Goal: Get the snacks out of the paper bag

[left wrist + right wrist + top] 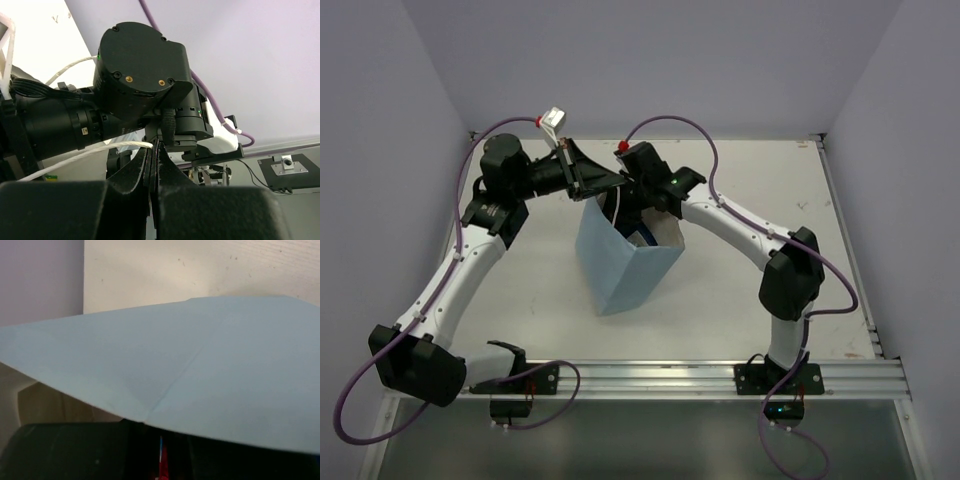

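The pale-blue paper bag [623, 268] stands upright in the middle of the table, its mouth open at the top. My left gripper [608, 181] is at the bag's top left rim, shut on a white string handle [100, 150] that runs into its fingertips [154, 150]. My right gripper [642, 215] reaches down into the bag's mouth, and its fingertips are hidden there in the top view. In the right wrist view the bag's wall [210, 365] crosses the middle of the frame. A red snack packet [162, 466] with a blue-white edge shows as a thin sliver between the dark fingers. A dark-blue and whitish packet shows in the bag's mouth in the top view.
The white table [750, 290] extends to the right and in front of the bag. A metal rail [700, 376] runs along the near edge by the arm bases. Purple-grey walls close the back and both sides.
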`<state>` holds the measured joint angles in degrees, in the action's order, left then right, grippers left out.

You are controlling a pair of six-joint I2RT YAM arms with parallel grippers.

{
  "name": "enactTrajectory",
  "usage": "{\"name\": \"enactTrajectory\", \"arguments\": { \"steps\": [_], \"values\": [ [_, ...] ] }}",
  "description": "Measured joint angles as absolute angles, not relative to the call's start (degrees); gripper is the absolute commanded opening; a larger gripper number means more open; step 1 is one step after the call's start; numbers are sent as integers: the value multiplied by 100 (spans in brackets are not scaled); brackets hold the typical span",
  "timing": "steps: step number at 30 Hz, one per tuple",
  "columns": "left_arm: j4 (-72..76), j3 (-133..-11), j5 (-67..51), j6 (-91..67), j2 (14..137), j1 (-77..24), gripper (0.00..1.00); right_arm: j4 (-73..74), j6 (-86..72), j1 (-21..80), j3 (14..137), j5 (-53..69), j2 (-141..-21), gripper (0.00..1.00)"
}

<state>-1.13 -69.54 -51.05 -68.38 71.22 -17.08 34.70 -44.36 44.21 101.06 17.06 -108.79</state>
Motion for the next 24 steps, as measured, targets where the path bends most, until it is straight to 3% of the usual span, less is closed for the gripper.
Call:
{"name": "enactTrajectory", "arguments": {
  "steps": [7, 18, 24],
  "values": [
    [-143, -6952, -5054, -6825, 7102, -1708, 0, 3680, -4235, 4421, 10226, 1476, -10906, 0],
    [-412, -6580, -4877, -6510, 6451, -1728, 0, 5284, -3597, 4355, 11791, 740, -10698, 0],
    [-537, -6573, -4827, -6390, 6423, -1697, 0, 5629, -3542, 4244, 12040, 563, -10302, 0]
  ]
}}
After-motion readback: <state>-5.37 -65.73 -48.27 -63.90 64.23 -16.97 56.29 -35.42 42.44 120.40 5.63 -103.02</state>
